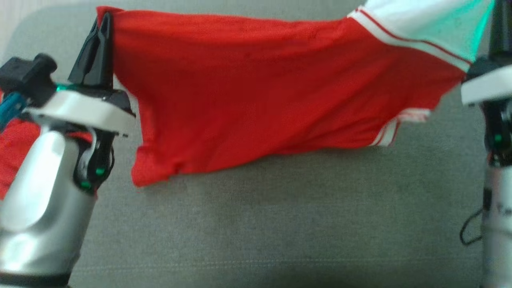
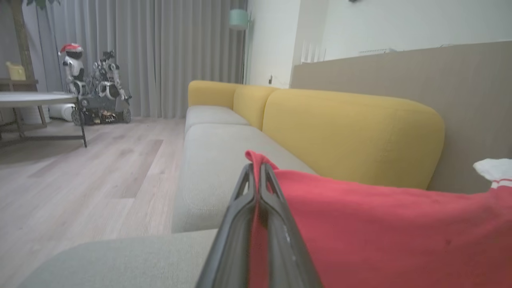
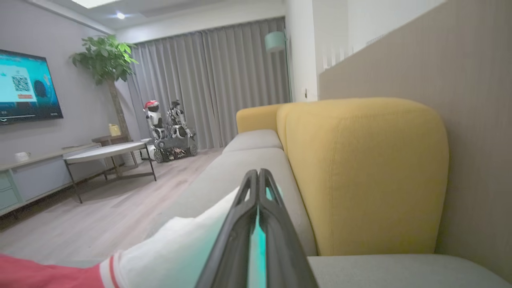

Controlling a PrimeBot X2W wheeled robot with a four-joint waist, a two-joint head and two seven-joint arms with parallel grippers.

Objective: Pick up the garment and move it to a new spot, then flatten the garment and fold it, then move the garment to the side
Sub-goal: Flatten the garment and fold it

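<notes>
The left hand point(image 1: 103, 44) is pinching its two dark fingers shut on one upper corner of the red knit sports shirt with a white, red-striped sleeve point(image 1: 248, 92). The right hand point(image 3: 258, 176) is clamping shut on the white sleeve cloth at the other end, so the shirt is hanging stretched between them above the grey fabric sofa seat point(image 1: 280, 224). Its lower edge is drooping toward that seat; whether it is touching I cannot tell. The shirt is looking light, thin and limp, sagging and wrinkling in the middle. It is likely going to swing, fold on itself or slide out of a shallow pinch. Corners and seams, where the cloth is doubled, are probably offering the surest hold, and keeping both ends taut is going to help it settle flat on the seat

Behind the seat the mustard-yellow padded backrest point(image 2: 352, 136) is rising close to the hanging cloth and limiting room on that side. Beside the seat the pale wooden floor point(image 2: 80, 180) is stretching away. Farther from the seat a grey-topped desk on thin dark legs point(image 2: 36, 98) is standing, then a small white robot in a red hat point(image 2: 74, 68). Grey curtains point(image 2: 160, 52) are hanging farthest from the seat
</notes>
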